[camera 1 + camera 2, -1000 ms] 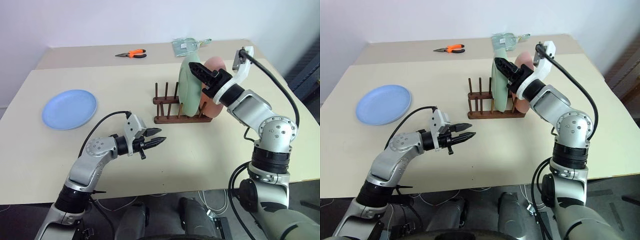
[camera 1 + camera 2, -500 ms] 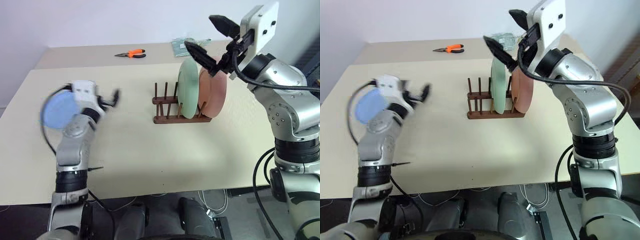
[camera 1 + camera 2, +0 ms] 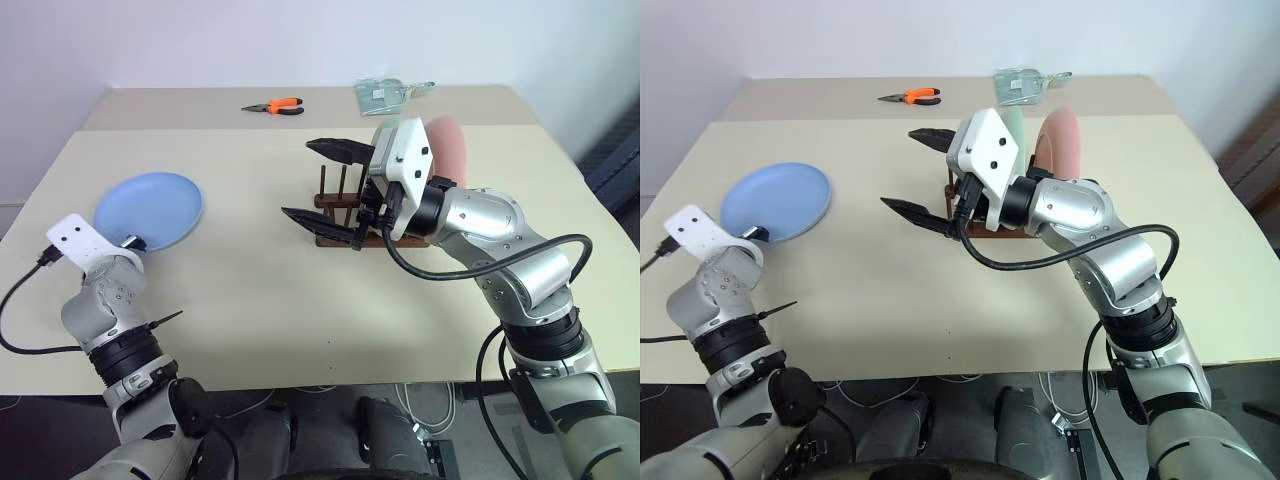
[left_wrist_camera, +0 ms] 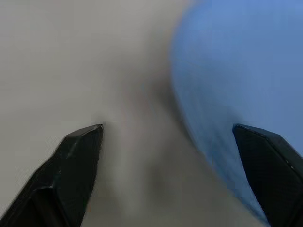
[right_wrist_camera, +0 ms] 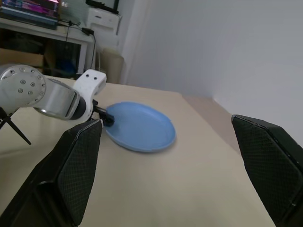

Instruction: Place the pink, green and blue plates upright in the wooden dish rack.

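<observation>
Wooden dish rack, small, dark brown, with thin upright pegs: the landmark. Two of three plates stand upright in it, the round salmon-pink plate at its far-right end and the pale green plate beside it. The light blue round plate lies flat on the beige table, well left of the rack, not yet racked. Left tool is spread at the blue plate's rim, grasping nothing; right tool, released and empty, hangs before the rack.

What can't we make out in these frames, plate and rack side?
- Pale green plate: mostly hidden behind the right wrist camera in both head views.
- Dark wooden dish rack: its right part covered by the right arm.
- Light blue plate: blurred in the left wrist view; contact with the open left gripper unclear.
</observation>
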`<state>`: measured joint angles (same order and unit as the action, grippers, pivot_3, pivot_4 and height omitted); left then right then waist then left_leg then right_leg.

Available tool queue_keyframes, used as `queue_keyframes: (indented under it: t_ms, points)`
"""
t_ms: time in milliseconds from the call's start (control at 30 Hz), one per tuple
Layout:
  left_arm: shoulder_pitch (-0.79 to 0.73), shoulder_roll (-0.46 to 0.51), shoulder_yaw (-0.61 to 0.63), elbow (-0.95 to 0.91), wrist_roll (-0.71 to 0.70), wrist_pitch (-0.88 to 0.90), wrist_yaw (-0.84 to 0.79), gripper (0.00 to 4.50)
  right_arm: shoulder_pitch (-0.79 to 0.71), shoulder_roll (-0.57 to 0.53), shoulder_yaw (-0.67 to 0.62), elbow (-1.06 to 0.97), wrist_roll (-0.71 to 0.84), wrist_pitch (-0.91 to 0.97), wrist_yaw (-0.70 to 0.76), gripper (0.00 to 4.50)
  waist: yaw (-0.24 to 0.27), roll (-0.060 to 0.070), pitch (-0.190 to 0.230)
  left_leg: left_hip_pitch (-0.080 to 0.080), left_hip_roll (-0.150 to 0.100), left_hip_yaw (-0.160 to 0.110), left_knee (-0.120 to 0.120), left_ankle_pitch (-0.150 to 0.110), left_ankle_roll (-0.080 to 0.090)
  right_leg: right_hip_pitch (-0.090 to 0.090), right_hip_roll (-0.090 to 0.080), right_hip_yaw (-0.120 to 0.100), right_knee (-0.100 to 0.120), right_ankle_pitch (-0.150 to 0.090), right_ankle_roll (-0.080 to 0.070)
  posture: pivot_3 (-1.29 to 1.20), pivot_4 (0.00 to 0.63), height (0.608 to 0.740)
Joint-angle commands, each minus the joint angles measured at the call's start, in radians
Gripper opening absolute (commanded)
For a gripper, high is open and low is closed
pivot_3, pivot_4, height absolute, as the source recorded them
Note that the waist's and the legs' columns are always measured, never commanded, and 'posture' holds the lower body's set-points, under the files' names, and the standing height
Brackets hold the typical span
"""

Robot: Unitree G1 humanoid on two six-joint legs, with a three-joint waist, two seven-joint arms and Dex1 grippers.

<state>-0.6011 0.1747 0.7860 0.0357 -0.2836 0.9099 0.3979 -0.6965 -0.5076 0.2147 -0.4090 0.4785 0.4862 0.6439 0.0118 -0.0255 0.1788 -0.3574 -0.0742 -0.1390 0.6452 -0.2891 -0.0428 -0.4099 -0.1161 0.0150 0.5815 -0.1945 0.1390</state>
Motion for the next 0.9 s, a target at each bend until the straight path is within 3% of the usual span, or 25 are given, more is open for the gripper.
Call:
queue_keyframes:
  t_ms: [33, 200, 333, 533, 733, 867, 900]
  points:
    - [-0.024, 0.022, 0.027, 0.055, -0.067, -0.048, -0.044, 2.60, 0.019, -0.002, -0.010, -0.026, -0.055, -0.019, -0.006, 4.50, -0.001, 0.000, 0.000, 0.000, 0.000, 0.000, 0.000, 0.000, 0.000, 0.000, 0.000, 0.000, 0.000, 0.000, 0.000, 0.00, 0.150, 0.740]
    - [-0.055, 0.042, 0.011, 0.119, -0.122, -0.101, -0.090, 0.03, 0.031, -0.004, -0.012, -0.016, -0.105, -0.011, 0.002, 4.50, 0.001, 0.000, 0.000, 0.000, 0.000, 0.000, 0.000, 0.000, 0.000, 0.000, 0.000, 0.000, 0.000, 0.001, -0.001, 0.00, 0.150, 0.740]
    - [-0.070, 0.039, -0.082, 0.049, -0.162, -0.129, -0.180, 0.03, 0.011, -0.016, 0.006, 0.003, -0.145, -0.017, 0.031, 4.50, 0.000, -0.001, 0.000, 0.000, 0.000, 0.000, 0.000, 0.000, 0.000, 0.000, 0.000, 0.000, -0.001, 0.001, -0.001, 0.00, 0.150, 0.740]
    - [-0.153, 0.047, -0.322, -0.238, -0.240, 0.026, -0.273, 0.03, -0.081, -0.034, 0.173, 0.114, -0.429, -0.256, 0.077, 4.50, -0.004, -0.005, 0.003, -0.002, 0.000, 0.000, 0.000, 0.001, -0.001, -0.001, 0.000, 0.000, -0.001, 0.001, -0.001, 0.00, 0.150, 0.740]
    - [-0.243, 0.081, -0.412, -0.369, -0.305, 0.203, -0.286, 0.03, -0.168, 0.007, 0.265, 0.344, -0.661, -0.488, 0.030, 4.50, -0.032, -0.005, 0.003, 0.000, 0.000, 0.001, -0.002, 0.001, -0.001, -0.001, 0.000, 0.001, -0.001, 0.001, -0.001, 0.00, 0.150, 0.740]
    - [-0.266, 0.063, -0.391, -0.406, -0.359, 0.267, -0.283, 0.03, -0.211, 0.036, 0.259, 0.466, -0.761, -0.565, -0.019, 4.50, -0.032, -0.004, 0.003, 0.000, 0.001, 0.002, -0.003, 0.002, -0.003, -0.003, 0.002, 0.002, 0.000, 0.001, -0.002, 0.00, 0.150, 0.740]
    - [-0.267, 0.060, -0.384, -0.408, -0.367, 0.273, -0.286, 0.00, -0.215, 0.038, 0.258, 0.487, -0.781, -0.583, -0.024, 4.25, -0.030, -0.004, 0.003, -0.001, 0.001, 0.002, -0.003, 0.002, -0.003, -0.003, 0.002, 0.002, 0.000, 0.001, -0.002, 0.00, 0.150, 0.740]
